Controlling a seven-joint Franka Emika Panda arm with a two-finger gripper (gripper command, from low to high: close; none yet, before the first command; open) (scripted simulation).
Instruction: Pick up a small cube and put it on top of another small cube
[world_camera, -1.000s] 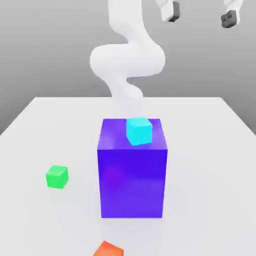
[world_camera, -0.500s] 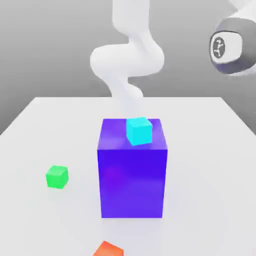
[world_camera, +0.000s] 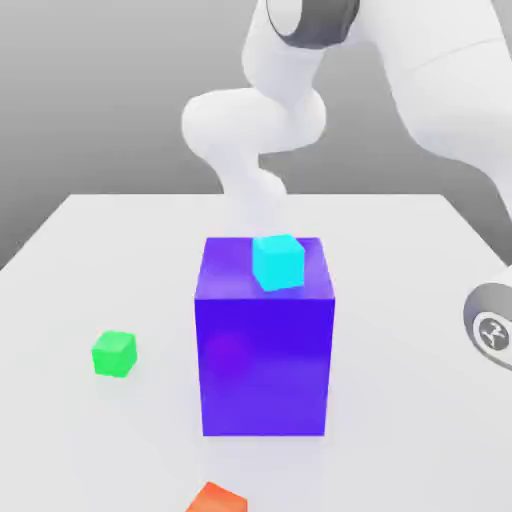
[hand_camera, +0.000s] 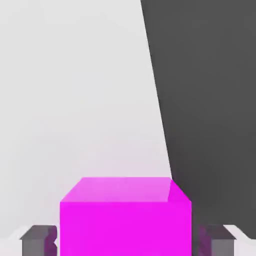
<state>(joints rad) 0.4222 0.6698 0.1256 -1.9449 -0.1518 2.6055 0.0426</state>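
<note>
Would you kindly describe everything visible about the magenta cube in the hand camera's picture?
The magenta cube is a plain, smooth, bright pink block with sharp edges, its lighter top face and darker front face showing. It sits upright and square between the two grey fingertips, one at each side, pink reflecting on their inner faces. Whether they press it cannot be told. It rests on the pale table.

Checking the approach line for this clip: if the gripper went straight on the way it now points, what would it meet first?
Most likely the magenta cube: in the hand view it sits directly ahead, between the two fingertips of the gripper. How much gap remains is unclear.
</note>
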